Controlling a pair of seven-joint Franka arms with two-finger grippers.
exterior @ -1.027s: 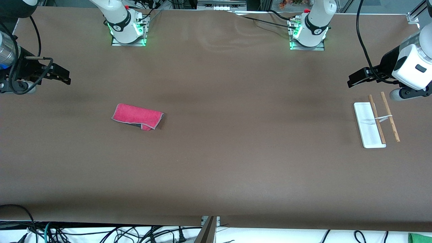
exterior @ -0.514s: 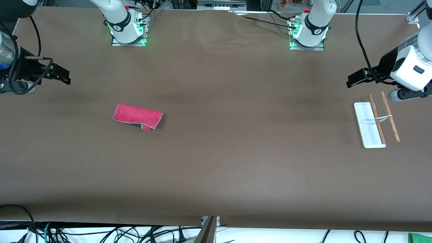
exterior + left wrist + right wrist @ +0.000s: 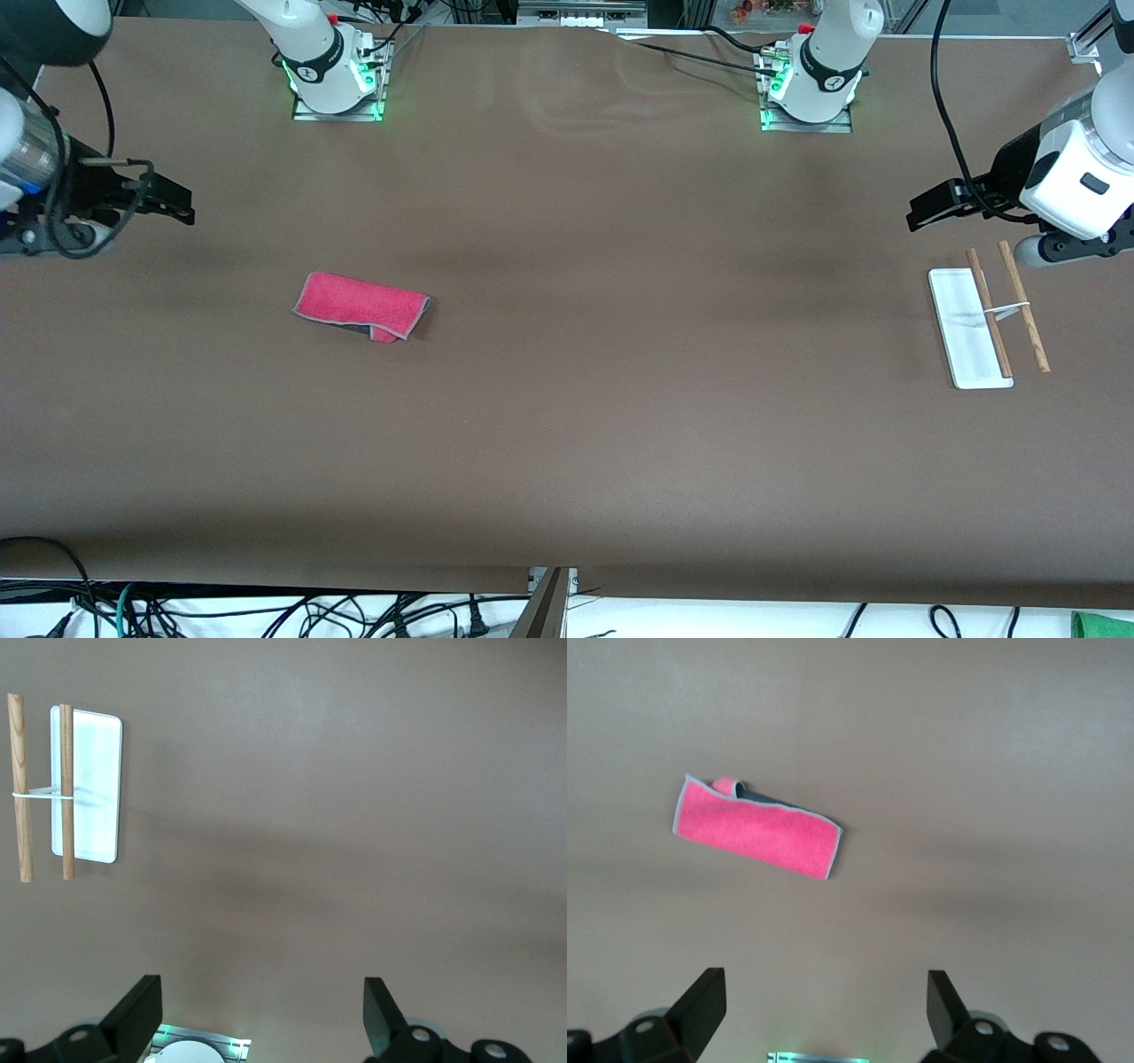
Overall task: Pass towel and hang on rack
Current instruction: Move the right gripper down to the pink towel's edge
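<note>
Two grippers hang in the air at the two ends of the brown table [image 3: 567, 425], both with fingers spread wide and nothing between them. The right gripper [image 3: 173, 202] is over bare tabletop at the right arm's end, near that table edge; in the right wrist view its fingers [image 3: 700, 1005] stand far apart. The left gripper [image 3: 930, 208] is over the tabletop at the left arm's end, just beside the rack [image 3: 970, 330], and its fingers [image 3: 137, 1014] are likewise parted.

The towel [image 3: 361, 307] lies flat and folded on the table toward the right arm's end, pink side up, with grey edging along its border and one corner curled so a bit of the dark back shows. Bare table surrounds it on every side. The rack stands near the table edge at the left arm's end, well apart from the towel, its two brown rods parallel above the white base. A wide stretch of open tabletop lies between towel and rack.
</note>
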